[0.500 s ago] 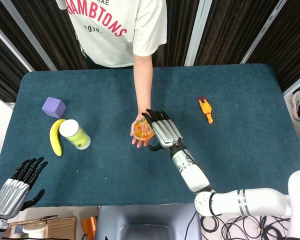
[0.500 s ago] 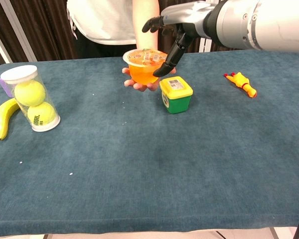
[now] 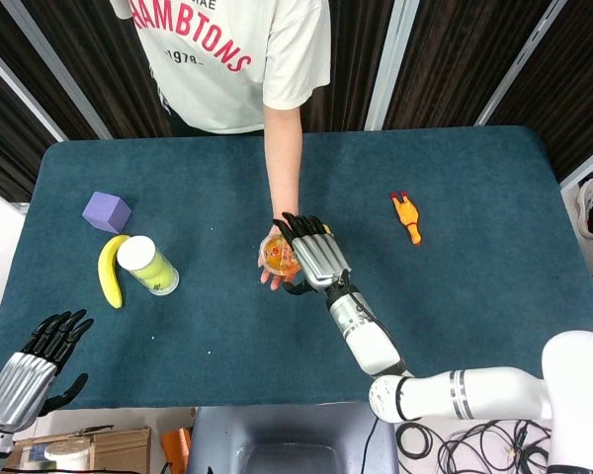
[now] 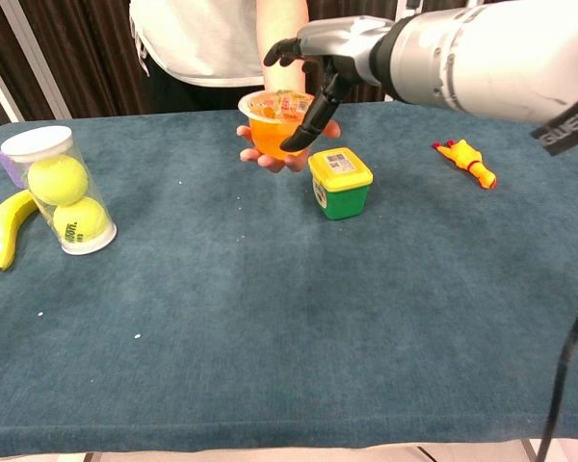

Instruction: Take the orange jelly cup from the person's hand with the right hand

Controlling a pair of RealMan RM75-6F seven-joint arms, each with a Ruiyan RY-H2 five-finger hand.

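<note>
The person's upturned palm (image 4: pixel 270 159) lifts the clear orange jelly cup (image 4: pixel 277 123) above the far middle of the counter (image 4: pixel 270 318) so the right robot hand (image 4: pixel 313 72), fingers spread and curving over it, can close.

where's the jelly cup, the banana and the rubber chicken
jelly cup (image 4: pixel 273 132), chest view, on its orange side wall
banana (image 3: pixel 110 270), head view, on its middle
rubber chicken (image 3: pixel 407 217), head view, on its body
</note>
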